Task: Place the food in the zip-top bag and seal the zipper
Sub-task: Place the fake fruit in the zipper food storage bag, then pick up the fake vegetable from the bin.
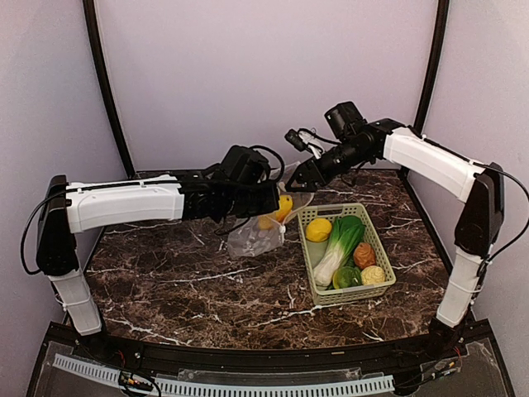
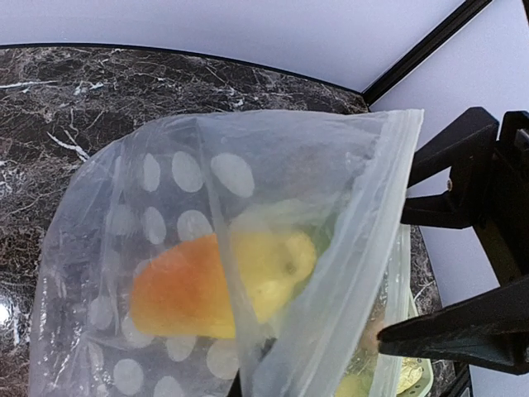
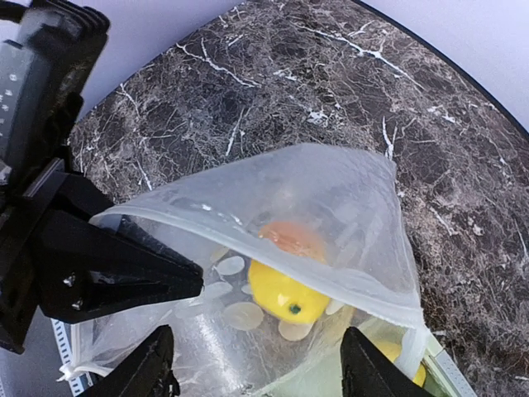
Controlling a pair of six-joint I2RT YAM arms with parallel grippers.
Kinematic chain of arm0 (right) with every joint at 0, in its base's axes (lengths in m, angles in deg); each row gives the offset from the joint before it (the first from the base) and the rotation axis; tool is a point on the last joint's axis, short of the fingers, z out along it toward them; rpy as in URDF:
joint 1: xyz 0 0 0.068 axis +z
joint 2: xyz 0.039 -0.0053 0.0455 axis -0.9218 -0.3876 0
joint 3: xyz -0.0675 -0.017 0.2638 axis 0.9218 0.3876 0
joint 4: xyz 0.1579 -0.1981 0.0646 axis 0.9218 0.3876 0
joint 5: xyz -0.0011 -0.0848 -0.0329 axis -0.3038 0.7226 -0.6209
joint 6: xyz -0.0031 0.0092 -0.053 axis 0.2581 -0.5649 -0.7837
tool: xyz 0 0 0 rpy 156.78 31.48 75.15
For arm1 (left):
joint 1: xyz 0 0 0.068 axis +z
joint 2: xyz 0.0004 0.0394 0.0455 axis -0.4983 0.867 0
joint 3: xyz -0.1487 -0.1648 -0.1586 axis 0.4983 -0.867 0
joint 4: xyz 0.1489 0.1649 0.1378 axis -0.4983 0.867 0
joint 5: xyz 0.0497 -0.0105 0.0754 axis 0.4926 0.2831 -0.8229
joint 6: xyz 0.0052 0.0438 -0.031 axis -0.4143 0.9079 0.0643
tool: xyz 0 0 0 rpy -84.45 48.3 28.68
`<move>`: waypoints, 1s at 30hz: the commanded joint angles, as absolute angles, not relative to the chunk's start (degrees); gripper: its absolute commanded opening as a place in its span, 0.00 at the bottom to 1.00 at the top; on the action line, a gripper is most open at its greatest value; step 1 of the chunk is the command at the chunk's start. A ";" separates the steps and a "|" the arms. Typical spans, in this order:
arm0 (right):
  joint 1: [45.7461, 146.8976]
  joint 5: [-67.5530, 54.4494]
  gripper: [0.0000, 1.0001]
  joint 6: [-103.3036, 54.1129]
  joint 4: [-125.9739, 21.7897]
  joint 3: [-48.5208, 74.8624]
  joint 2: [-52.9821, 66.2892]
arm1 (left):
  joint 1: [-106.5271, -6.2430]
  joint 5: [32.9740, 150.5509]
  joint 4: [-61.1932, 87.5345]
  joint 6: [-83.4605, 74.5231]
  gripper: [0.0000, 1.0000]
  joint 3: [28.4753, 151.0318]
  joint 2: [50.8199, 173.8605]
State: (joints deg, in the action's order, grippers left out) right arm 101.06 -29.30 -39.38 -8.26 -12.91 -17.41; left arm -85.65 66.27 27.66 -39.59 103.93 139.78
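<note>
Dark marble table (image 1: pixel 190 281), pale walls. Green basket (image 1: pixel 387 263) at R w/ leek (image 1: pixel 337 246), lemon (image 1: pixel 319 229), brown fruit (image 1: pixel 364 255), green fruit (image 1: pixel 345 277) and pale bumpy pc (image 1: pixel 374 275). Zip-top bag (image 1: pixel 256 238) just L of it, mouth open. Left gripper (image 3: pixel 186 277) fingers pinch bag rim. Right gripper (image 3: pixel 258 351) fingers spread over mouth, gripping nothing. Yellow-orange fruit (image 2: pixel 223 285) sits inside bag.

Glossy clear plastic zip-top bag (image 1: pixel 256 238), polished marble-look table (image 1: pixel 207 285).
</note>
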 commanded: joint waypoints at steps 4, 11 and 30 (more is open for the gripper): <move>101.11 -32.58 0.68 -39.56 -5.61 -15.97 -14.78 | -85.44 64.53 27.61 -39.66 0.01 101.44 136.74; 93.12 -45.44 0.65 -38.58 -0.74 -17.55 -11.79 | -84.71 64.31 30.94 -38.00 0.01 100.65 137.03; 79.24 -29.48 0.53 -53.02 -0.40 10.99 2.73 | -82.54 69.14 53.43 -26.04 0.01 109.00 136.36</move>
